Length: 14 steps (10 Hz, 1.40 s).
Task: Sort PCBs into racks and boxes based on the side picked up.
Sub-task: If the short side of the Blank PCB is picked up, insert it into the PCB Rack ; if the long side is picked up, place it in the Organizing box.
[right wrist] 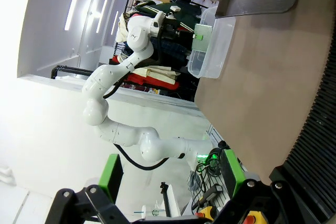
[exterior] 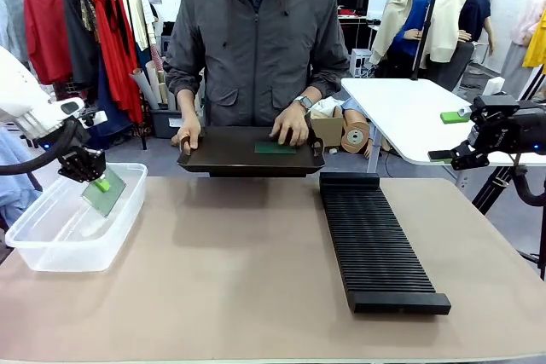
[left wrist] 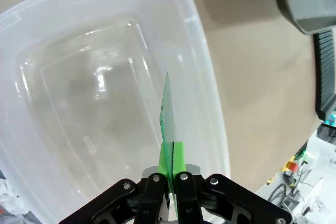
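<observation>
My left gripper (exterior: 96, 179) is shut on a green PCB (exterior: 105, 194) and holds it tilted over the clear box (exterior: 51, 253). In the left wrist view the PCB (left wrist: 167, 114) stands edge-on between the green pads (left wrist: 178, 156), above the box's bare floor (left wrist: 94, 108). My right gripper (exterior: 450, 136) hangs open at the far right, above and beyond the long black slotted rack (exterior: 380, 245). Its fingers (right wrist: 111, 174) hold nothing. A second PCB (exterior: 275, 148) lies on a black tray (exterior: 230, 155) that the person holds at the far edge.
The person's hands (exterior: 290, 130) rest on the tray. A white side table (exterior: 409, 112) stands behind the right gripper. The right wrist view shows the left arm (right wrist: 131, 51) over the box (right wrist: 212, 51), with the rack (right wrist: 315, 129) along its right edge.
</observation>
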{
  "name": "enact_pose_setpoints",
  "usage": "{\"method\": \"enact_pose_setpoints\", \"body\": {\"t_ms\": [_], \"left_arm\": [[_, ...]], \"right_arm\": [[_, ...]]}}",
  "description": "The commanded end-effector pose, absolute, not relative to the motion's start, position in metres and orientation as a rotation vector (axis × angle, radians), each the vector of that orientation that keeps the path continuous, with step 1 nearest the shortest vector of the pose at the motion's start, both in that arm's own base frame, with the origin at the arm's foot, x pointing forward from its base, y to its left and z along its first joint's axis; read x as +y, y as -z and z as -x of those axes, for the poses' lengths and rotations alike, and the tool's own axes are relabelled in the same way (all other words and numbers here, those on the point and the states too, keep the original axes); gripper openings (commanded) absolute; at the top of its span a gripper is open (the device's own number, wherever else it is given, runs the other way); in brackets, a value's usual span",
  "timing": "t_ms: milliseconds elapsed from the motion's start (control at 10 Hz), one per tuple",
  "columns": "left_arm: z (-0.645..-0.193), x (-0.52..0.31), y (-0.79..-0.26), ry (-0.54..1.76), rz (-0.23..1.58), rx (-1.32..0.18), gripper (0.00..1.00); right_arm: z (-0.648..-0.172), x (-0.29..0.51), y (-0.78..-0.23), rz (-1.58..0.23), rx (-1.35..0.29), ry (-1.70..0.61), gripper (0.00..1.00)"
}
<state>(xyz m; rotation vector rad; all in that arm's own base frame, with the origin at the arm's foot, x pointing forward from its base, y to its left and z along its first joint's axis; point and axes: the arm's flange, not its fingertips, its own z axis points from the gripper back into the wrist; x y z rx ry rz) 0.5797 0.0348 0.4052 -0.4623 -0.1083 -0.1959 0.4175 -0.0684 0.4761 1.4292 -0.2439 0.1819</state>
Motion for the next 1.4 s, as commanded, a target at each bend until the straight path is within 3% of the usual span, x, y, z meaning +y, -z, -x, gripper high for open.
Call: {"method": "enact_pose_setpoints", "body": {"t_ms": [0, 600, 700, 1100, 1200, 1300], "left_arm": [[-0.593, 0.042, -0.395, 0.187, 0.464, -0.123, 0.00], [-0.608, 0.049, -0.350, 0.157, 0.467, -0.042, 0.00], [-0.609, 0.049, -0.350, 0.156, 0.458, -0.042, 0.07], [-0.607, 0.051, -0.364, 0.137, 0.391, -0.080, 0.86], [-0.604, 0.051, -0.372, 0.129, 0.372, -0.097, 1.00], [-0.598, 0.050, -0.382, 0.113, 0.363, -0.125, 1.00]], "right_arm": [[-0.417, -0.069, -0.480, -1.433, -0.247, -0.185, 1.00], [-0.417, -0.069, -0.480, -1.433, -0.247, -0.185, 1.00], [-0.417, -0.069, -0.480, -1.433, -0.247, -0.185, 1.00], [-0.417, -0.069, -0.480, -1.433, -0.247, -0.185, 1.00], [-0.417, -0.069, -0.480, -1.433, -0.247, -0.185, 1.00], [-0.417, -0.069, -0.480, -1.433, -0.247, -0.185, 1.00]]}}
